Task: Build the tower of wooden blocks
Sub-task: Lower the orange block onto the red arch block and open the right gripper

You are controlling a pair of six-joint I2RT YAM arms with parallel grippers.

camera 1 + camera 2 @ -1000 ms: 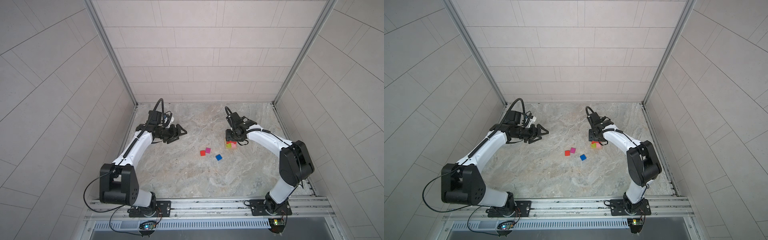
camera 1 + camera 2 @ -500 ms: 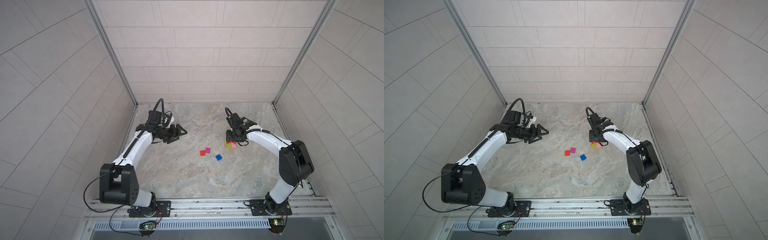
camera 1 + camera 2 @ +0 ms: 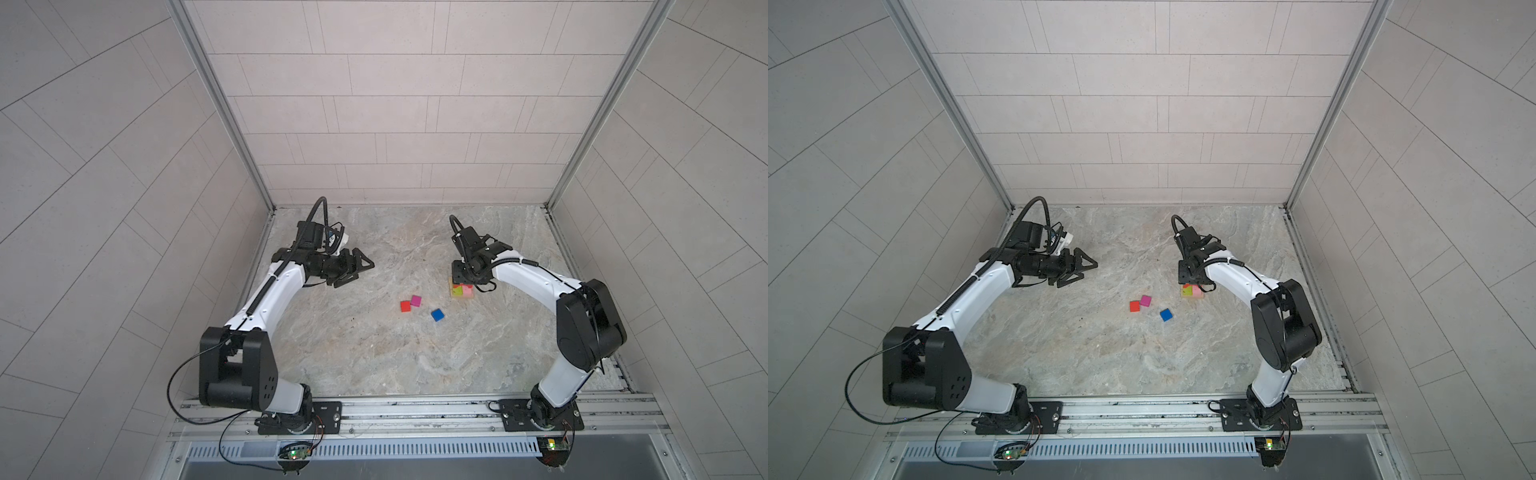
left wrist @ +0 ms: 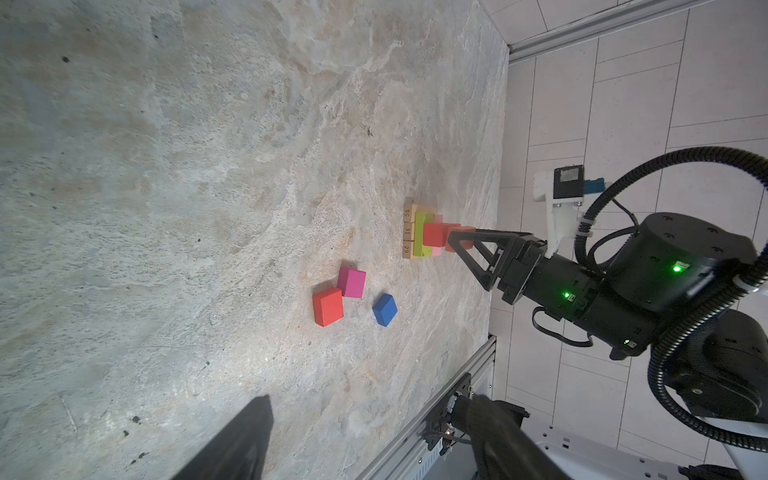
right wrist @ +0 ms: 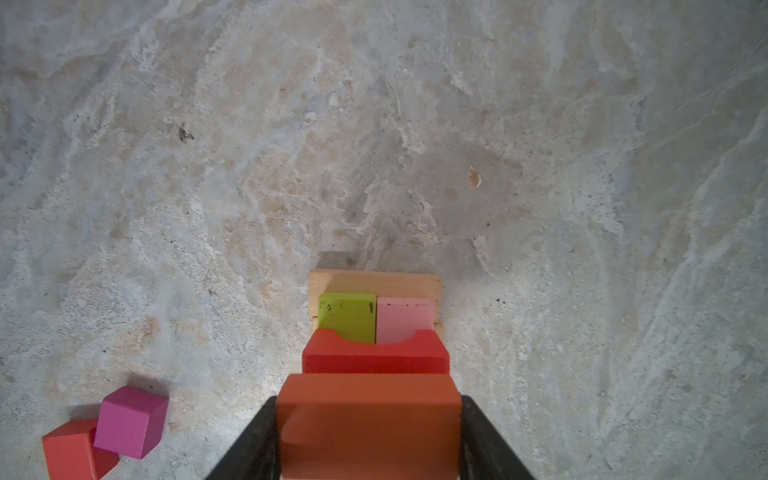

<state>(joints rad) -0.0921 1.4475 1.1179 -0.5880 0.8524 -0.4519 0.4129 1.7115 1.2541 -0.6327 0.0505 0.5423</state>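
The wood block tower (image 3: 460,289) (image 3: 1191,291) stands right of centre on the floor. The right wrist view shows tan bars (image 5: 374,282) at its base, lime (image 5: 347,316) and pink (image 5: 405,318) oblongs on them, and a red notched piece (image 5: 376,357) on top. My right gripper (image 5: 369,405) (image 4: 453,241) is right over it, shut on an orange oblong (image 5: 370,424) (image 4: 460,237). I cannot tell whether the oblong touches the red piece. Loose red (image 3: 405,306), magenta (image 3: 416,300) and blue (image 3: 437,315) cubes lie left of the tower. My left gripper (image 3: 365,266) (image 3: 1090,268) hovers open and empty at the far left.
Tiled walls close in the stone floor (image 3: 374,353) on three sides. A metal rail (image 3: 415,409) with both arm bases runs along the front edge. The right arm's elbow (image 3: 588,324) stands high near the right wall.
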